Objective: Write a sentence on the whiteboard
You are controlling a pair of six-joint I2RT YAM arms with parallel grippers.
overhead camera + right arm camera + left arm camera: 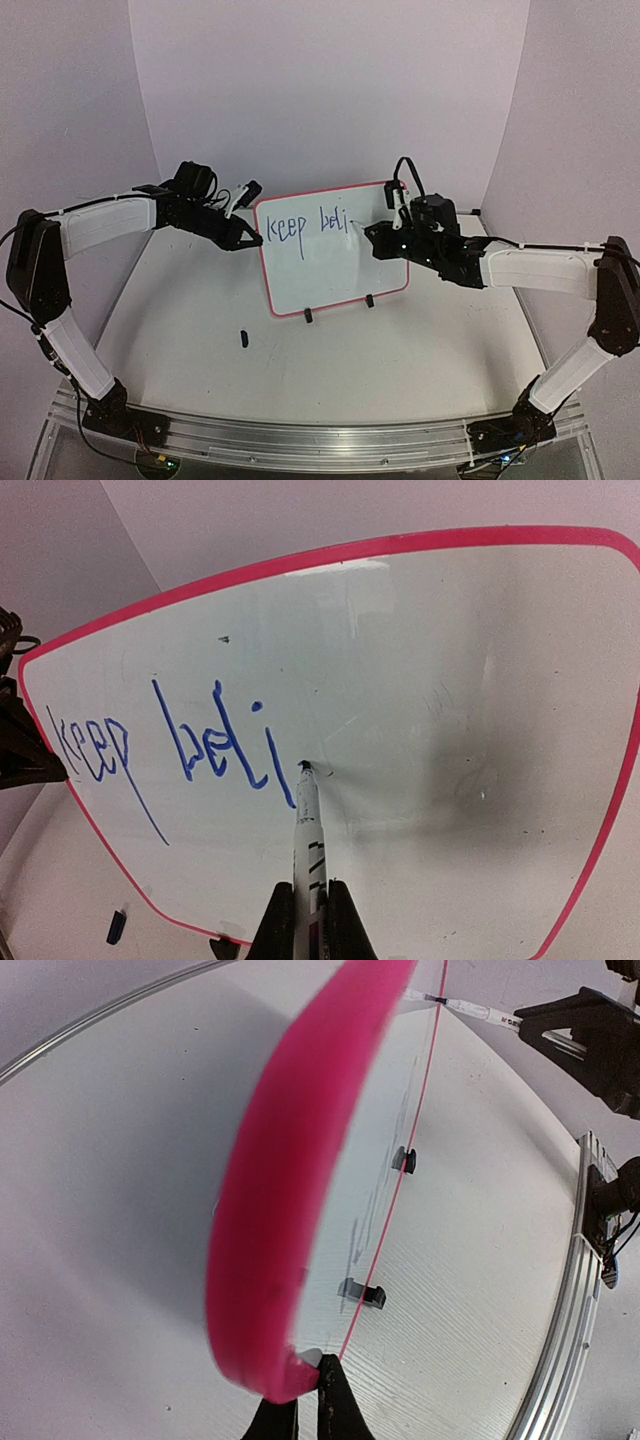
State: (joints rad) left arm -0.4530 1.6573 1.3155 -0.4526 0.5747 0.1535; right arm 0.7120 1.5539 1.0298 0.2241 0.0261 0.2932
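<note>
Right gripper (pixel 310 900) clamps the marker (pixel 306 825), tip on the whiteboard (pixel 430 660) just beyond the sentence (pixel 215 742) "keep beli". The left gripper (pixel 308 1390) pinches the board's red edge.

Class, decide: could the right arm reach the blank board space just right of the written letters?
Probably yes. The right gripper holds the marker with its tip at the whiteboard just past the letters, nothing covers the blank area, and the left gripper grips the board's edge.

Both arms reach inward, elbows bent outward. The left gripper (pixel 250 240) clamps the board's (pixel 330 275) edge; the right gripper (pixel 311 908) pinches a marker (pixel 305 820).
</note>
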